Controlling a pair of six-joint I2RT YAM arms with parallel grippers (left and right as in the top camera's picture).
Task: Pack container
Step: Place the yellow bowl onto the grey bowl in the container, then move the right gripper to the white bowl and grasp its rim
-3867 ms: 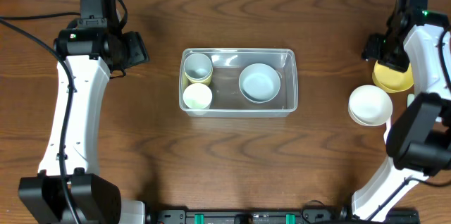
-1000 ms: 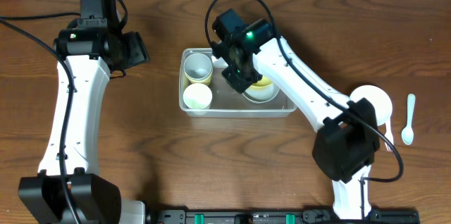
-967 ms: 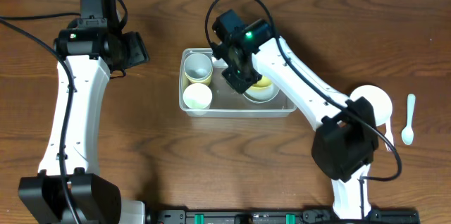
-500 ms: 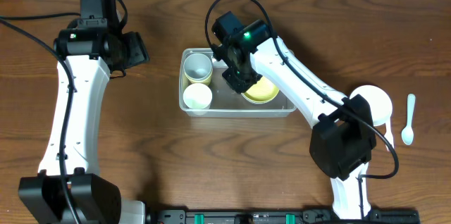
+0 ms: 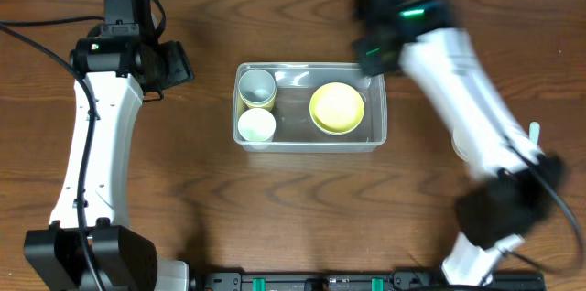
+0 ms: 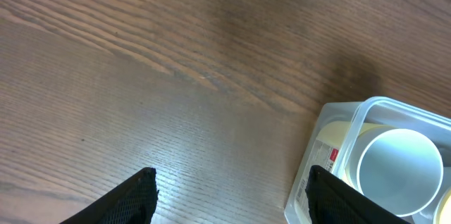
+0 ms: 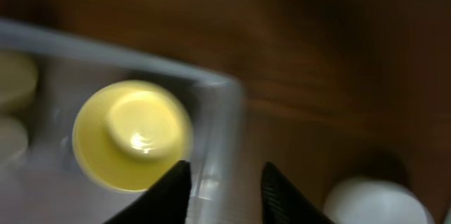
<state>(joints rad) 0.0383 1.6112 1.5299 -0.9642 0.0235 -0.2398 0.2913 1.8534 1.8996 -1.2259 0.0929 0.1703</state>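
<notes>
The clear container (image 5: 375, 79) sits at the table's middle. It holds a grey-blue cup nested in a yellow cup (image 5: 258, 89), a pale cup (image 5: 256, 125) and a yellow bowl (image 5: 337, 108) lying open side up. My right gripper (image 5: 369, 53) is motion-blurred above the container's far right corner. In the right wrist view it is open and empty (image 7: 224, 192) over the container's rim (image 7: 224, 122), beside the yellow bowl (image 7: 134, 134). My left gripper (image 5: 176, 64) is open and empty (image 6: 232, 199) over bare table left of the container (image 6: 331, 146).
A white bowl (image 7: 370, 199) stands on the table right of the container. A pale spoon (image 5: 534, 131) lies at the far right, partly behind the right arm. The left arm spans the table's left side.
My right gripper has let go of the yellow bowl inside the container and swung up and to the right. The left arm has not moved.
</notes>
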